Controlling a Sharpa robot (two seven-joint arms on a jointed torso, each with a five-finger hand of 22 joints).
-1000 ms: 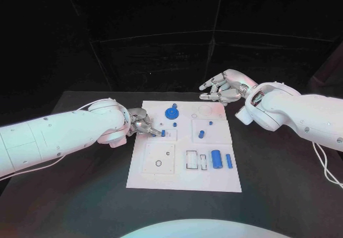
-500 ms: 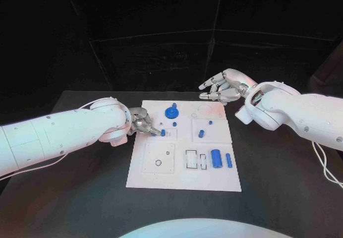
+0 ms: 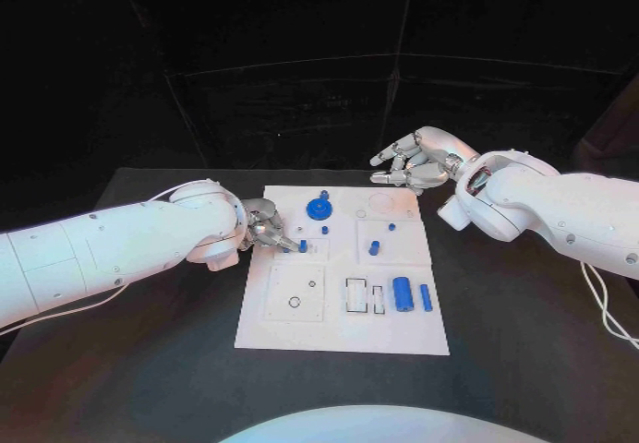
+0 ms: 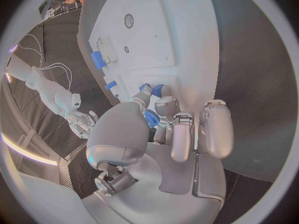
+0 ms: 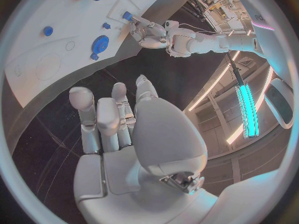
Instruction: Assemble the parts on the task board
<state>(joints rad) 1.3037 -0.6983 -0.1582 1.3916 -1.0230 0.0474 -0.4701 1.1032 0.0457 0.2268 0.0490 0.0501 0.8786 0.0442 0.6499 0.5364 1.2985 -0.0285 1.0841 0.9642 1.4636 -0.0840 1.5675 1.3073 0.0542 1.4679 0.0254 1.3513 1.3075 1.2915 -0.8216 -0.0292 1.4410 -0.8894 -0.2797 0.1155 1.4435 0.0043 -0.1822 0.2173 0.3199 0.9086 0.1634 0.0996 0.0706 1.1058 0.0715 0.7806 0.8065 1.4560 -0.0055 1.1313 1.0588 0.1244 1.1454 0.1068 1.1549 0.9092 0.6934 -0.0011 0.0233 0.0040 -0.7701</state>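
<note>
— Left hand [image 3: 267,231]?
— Pinched on a small blue peg [image 3: 302,245] at the task board [image 3: 343,337]'s left edge, peg upright, tip toward 3 o'clock of the fingers.
— Right hand [image 3: 418,161]?
— Hovering past the board's far edge near 1 o'clock, fingers loosely spread, holding nothing. Farther from the peg; left plainly nearer.

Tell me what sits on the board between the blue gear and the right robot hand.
In the head view, only bare white board with a faint circular outline lies between the gear and the right robot hand.
</note>
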